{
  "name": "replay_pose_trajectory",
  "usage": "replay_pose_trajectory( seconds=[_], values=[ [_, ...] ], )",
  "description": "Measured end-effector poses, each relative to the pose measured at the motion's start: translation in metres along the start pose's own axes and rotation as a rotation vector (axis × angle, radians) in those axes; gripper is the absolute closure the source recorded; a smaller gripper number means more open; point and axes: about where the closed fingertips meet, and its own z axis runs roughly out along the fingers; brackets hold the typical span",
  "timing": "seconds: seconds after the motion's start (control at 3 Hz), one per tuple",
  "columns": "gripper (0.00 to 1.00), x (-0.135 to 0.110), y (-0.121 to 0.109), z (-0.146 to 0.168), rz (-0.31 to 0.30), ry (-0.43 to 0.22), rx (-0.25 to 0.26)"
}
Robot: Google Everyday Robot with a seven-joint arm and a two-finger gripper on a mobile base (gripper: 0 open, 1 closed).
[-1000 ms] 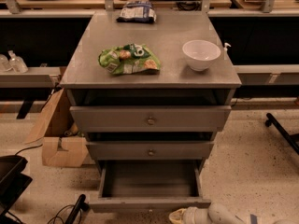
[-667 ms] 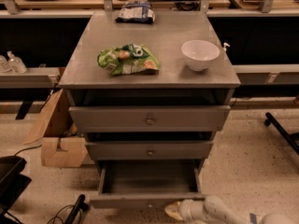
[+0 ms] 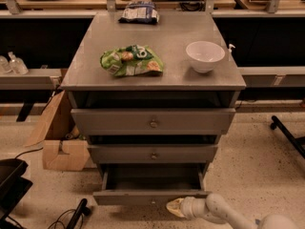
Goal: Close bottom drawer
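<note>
The grey cabinet has three drawers. The bottom drawer (image 3: 150, 196) is pulled out, its narrow front panel low in the view and its long flat tray (image 3: 152, 176) open to sight. The top drawer (image 3: 153, 122) and middle drawer (image 3: 153, 153) stand less far out. My gripper (image 3: 173, 207) comes in from the lower right on a white arm. Its tip is right at the bottom drawer's front panel, just right of the centre knob.
On the cabinet top (image 3: 95, 75) lie a green snack bag (image 3: 132, 60), a white bowl (image 3: 205, 56) and a blue bag (image 3: 139, 12). A cardboard box (image 3: 59, 137) stands at the left. A black object (image 3: 12, 185) and cables lie on the floor at the lower left.
My gripper and arm have moved forward against the bottom drawer's front. The drawer looks pushed in a little.
</note>
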Motion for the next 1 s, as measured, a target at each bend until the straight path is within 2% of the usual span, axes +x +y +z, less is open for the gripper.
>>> replay_pose_trajectory(
  seconds=[0.33, 0.67, 1.0],
  values=[
    [1.0, 0.0, 0.001, 0.0, 0.0, 0.0, 0.0],
    [1.0, -0.018, -0.02, 0.002, -0.024, -0.016, 0.015],
    [1.0, -0.018, -0.02, 0.002, -0.024, -0.016, 0.015]
  ],
)
